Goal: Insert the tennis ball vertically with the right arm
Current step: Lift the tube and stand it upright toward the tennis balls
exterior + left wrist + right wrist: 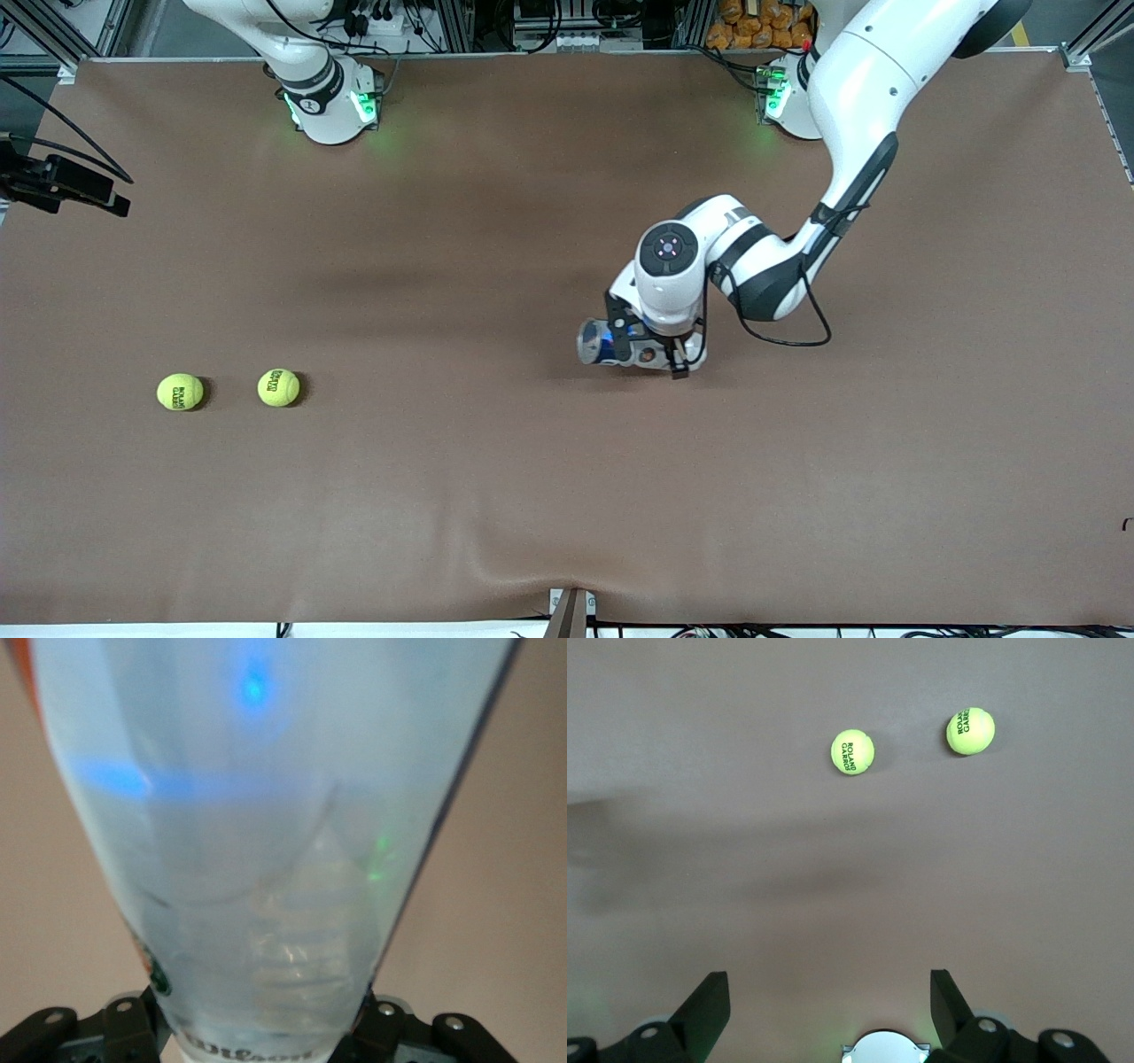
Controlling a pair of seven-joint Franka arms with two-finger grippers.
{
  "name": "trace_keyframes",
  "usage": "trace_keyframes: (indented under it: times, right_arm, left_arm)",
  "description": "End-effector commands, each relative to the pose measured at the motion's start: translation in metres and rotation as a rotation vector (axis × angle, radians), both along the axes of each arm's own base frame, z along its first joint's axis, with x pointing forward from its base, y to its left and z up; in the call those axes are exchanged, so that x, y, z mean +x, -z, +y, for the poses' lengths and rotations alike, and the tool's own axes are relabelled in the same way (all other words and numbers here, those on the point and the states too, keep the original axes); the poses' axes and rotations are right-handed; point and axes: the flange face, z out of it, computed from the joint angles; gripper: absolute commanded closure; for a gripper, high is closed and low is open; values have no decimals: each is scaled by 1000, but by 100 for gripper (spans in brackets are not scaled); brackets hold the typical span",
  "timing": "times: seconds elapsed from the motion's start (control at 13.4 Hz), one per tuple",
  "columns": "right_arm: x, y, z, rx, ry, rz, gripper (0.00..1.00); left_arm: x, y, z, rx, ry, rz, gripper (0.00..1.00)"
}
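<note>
Your left hand (654,354) is a little above the brown desk (496,496), clamped on a clear tennis-ball can (607,343) held on its side; in the left wrist view the can (266,859) fills nearly the whole picture, squeezed between the black fingers (124,1023), with only part of the printed label readable at its edge. From the front the wrist covers most of the can, so you only get its open end sticking out toward the right arm's end of the desk; the contents are hard to make out. Two yellow tennis balls sit well apart from the can, toward the right arm's end and a bit nearer the front camera: one ball (279,387) closer to the can, the other ball (180,392) just beside it, farther from the can. Your right hand (828,1005) is over the bare desk with its fingers wide apart and nothing between them; both balls show in its wrist view. In the front view that arm is mostly cut off, only its base (328,106) and black fingers showing; it waits.
</note>
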Motion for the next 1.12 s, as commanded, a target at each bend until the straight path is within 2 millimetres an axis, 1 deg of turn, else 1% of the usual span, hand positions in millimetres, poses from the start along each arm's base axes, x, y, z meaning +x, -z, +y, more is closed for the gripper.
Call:
trace_keyframes:
  times: [0.0, 0.15, 0.3, 0.45, 0.6, 0.67, 0.9, 1.05]
  right_arm:
    - [-2, -3, -3, 6, -6, -3, 0]
    - [0, -4, -1, 2, -11, -11, 0]
    - [-1, -4, -6, 2, -2, -12, 0]
    - [3, 1, -8, -8, 0, -5, 0]
    - [15, 21, -13, -8, 5, 29, 0]
    - [16, 22, -14, -19, 6, 29, 0]
    - [24, 39, -13, -27, 9, 51, 0]
    - [34, 60, -8, -30, 11, 67, 0]
  left_arm:
    - [-10, -3, -39, -108, -90, -39, 26]
    - [-13, 0, -60, -187, -131, -58, 26]
    - [-21, 4, -81, -276, -186, -75, 26]
    - [-26, 9, -96, -352, -213, -88, 26]
    - [-25, 14, -109, -432, -221, -100, 28]
    - [-26, 17, -116, -477, -234, -112, 28]
    - [-28, 21, -132, -551, -272, -162, 28]
    - [-27, 20, -140, -610, -294, -181, 28]
